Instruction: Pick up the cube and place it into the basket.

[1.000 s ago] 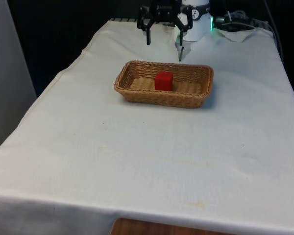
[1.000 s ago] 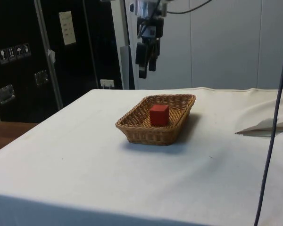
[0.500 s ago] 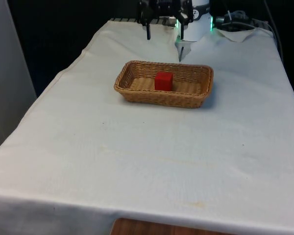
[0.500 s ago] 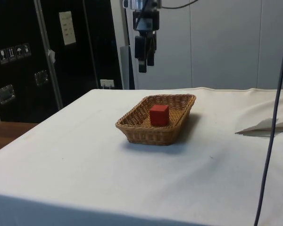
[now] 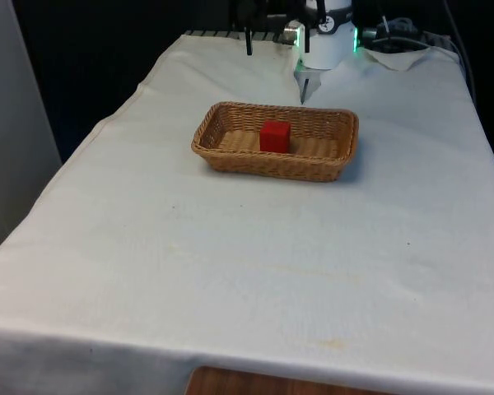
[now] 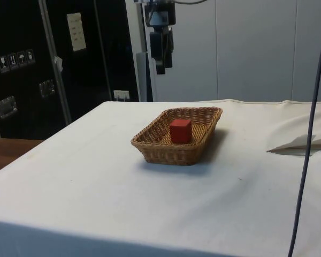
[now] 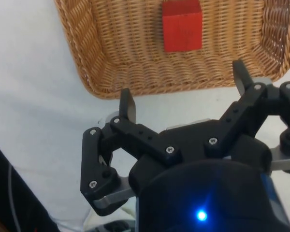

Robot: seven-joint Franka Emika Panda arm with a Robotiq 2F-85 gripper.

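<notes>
Woven wicker forms the basket [image 5: 276,141], which sits on the desk's white cloth [image 5: 255,263] and holds the red cube [image 5: 274,136] upright on its floor, about midway along the basket's length. No readable writing appears on either. High above the basket's far side, the gripper [image 7: 183,99] hangs with its jaws spread apart, gripping nothing.
</notes>
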